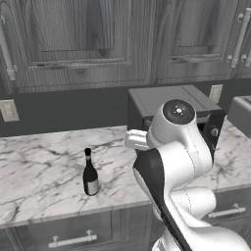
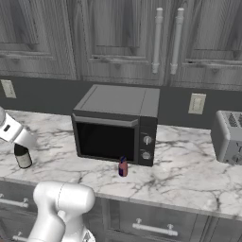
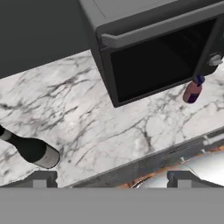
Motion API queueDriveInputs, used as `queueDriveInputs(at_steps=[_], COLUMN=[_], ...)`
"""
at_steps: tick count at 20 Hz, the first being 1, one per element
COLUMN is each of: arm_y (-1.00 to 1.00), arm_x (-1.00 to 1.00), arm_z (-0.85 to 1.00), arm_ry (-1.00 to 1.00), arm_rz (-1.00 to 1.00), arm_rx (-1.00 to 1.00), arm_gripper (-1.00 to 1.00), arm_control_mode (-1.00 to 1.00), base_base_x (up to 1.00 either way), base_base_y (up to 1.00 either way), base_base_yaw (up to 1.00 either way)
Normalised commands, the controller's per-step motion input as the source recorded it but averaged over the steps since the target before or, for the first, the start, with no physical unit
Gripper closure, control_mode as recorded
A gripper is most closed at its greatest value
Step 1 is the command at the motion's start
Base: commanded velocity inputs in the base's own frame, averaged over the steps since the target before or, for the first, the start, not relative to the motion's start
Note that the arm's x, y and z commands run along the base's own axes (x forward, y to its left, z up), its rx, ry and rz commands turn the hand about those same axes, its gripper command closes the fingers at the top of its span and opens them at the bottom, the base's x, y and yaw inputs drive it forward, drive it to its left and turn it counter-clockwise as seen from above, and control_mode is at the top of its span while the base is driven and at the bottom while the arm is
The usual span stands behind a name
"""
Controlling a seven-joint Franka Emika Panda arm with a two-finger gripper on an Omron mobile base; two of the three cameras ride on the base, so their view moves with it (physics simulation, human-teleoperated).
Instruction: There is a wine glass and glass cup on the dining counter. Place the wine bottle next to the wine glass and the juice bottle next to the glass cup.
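Wine bottle (image 1: 89, 174) upright on the marble desk (image 1: 44, 166), my hand (image 3: 111, 179) spread wide above it and holding nothing.

From my hand, with both fingertips (image 3: 42, 179) apart, the wine bottle lies toward the lower left of its view, well clear of the fingers. Farther off, the juice bottle (image 2: 123, 167) stands on the same desk just in front of the black microwave (image 2: 116, 125), near its knobs. A toaster (image 2: 229, 135) sits at the far right.
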Motion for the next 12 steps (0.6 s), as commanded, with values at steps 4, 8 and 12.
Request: queueDriveInputs(at_steps=[4,8,12], arm_y=[0.23,0.23,0.20], arm_x=[-0.39,-0.37,-0.35], arm_z=[0.00,0.00,0.00], arm_ry=[0.00,0.00,0.00], arm_rz=[0.00,0.00,0.00], arm_rx=[0.00,0.00,0.00], arm_gripper=[-1.00,-1.00,-1.00], arm_control_mode=[-1.00,-1.00,-1.00], base_base_x=[0.00,0.00,0.00], base_base_y=[0.00,0.00,0.00], base_base_yaw=[0.00,0.00,0.00])
